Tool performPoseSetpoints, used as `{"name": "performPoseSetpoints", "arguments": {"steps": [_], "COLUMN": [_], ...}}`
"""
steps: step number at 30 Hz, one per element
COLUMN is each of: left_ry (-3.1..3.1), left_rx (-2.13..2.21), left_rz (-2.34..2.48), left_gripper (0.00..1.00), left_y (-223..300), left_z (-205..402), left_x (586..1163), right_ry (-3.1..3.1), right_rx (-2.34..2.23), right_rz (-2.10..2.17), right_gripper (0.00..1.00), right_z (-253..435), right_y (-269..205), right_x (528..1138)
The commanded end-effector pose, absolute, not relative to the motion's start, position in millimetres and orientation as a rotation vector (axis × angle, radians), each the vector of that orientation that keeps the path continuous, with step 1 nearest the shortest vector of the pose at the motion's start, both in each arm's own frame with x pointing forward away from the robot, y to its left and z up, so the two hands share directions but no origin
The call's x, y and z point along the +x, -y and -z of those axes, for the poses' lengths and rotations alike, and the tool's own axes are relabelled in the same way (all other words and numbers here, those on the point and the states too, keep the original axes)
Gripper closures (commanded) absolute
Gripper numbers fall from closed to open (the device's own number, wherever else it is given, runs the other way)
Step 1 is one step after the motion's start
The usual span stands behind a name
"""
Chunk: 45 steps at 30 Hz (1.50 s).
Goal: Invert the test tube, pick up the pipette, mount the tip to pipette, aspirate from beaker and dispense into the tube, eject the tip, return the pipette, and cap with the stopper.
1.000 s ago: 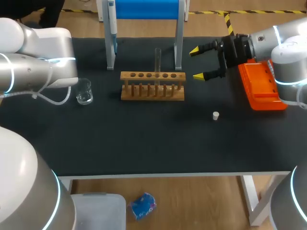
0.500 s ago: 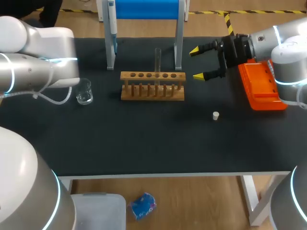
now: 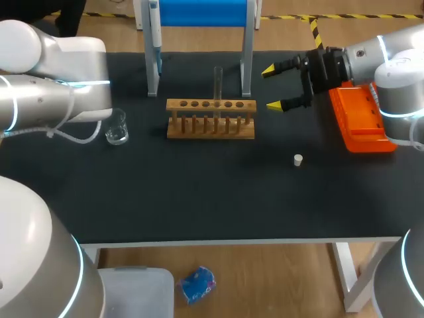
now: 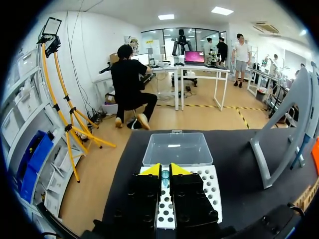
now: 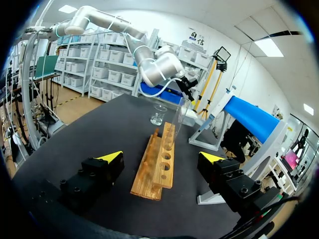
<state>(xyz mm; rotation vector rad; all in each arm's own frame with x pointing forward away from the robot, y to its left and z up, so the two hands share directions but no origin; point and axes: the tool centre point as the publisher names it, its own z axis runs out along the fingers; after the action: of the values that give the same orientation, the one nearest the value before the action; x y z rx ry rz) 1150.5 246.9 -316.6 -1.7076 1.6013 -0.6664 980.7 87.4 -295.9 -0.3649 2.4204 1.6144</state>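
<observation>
In the head view my right gripper (image 3: 273, 87) hangs at the upper right of the frame with its jaws wide apart and nothing between them; its yellow tips point toward the wooden rack (image 3: 211, 129) at upper centre of the black counter (image 3: 199, 199). The test tube (image 3: 218, 83) stands upright in one of the rack's middle holes; whether its mouth is up or down I cannot tell. The beaker (image 3: 116, 127) sits left of the rack, well apart from it; the white stopper (image 3: 298, 159) lies alone to the rack's lower right; the pipette (image 3: 154, 26) hangs at the left post of the stand (image 3: 246, 46) at top centre; an orange box (image 3: 358, 116) lies at the right edge, under my right arm.

My left arm (image 3: 53, 93) fills the upper left of that view and hides its own gripper; only the left wrist view shows it. There my left gripper (image 4: 165, 169) is closed, its yellow tips all but meeting; a small bluish spot shows in the slit between them, and I cannot tell what it is. Under the gripper lies a white tip rack (image 4: 209, 184) full of holes, with a clear lid (image 4: 175, 148) just ahead of it; the head view shows neither.

The right wrist view looks along the rack from its end: it lies ahead of the open gripper, between the lines of its two fingers; the tube rises from its far part, and the beaker stands beyond.
</observation>
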Motion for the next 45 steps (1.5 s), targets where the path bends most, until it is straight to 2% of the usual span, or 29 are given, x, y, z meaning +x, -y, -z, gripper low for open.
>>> {"name": "performPoseSetpoints", "arguments": {"steps": [1,10,22,41,45], "left_ry": [-1.592,-1.656,-2.209,-2.209,-2.371], "left_rx": [-1.697,-1.586,-1.181,-1.181,-0.972], "left_rz": [0.683,0.69,0.997,0.997,0.944], "left_gripper": [1.0,1.0,1.0,1.0,1.0], "left_y": [-246,-235,-146,-146,-104], "left_z": [308,271,201,201,191], "left_x": [1141,1115,1018,1018,998], "right_ry": [-2.421,-2.421,-2.421,-2.421,-2.421], "right_rx": [-0.366,-0.366,-0.366,-0.366,-0.366], "right_rz": [-1.613,-1.613,-1.613,-1.613,-1.613], "right_gripper": [0.0,0.0,0.0,0.0,0.0], "right_z": [296,296,296,296,296], "right_y": [-87,-87,-87,-87,-87], "right_x": [981,981,981,981,981]}}
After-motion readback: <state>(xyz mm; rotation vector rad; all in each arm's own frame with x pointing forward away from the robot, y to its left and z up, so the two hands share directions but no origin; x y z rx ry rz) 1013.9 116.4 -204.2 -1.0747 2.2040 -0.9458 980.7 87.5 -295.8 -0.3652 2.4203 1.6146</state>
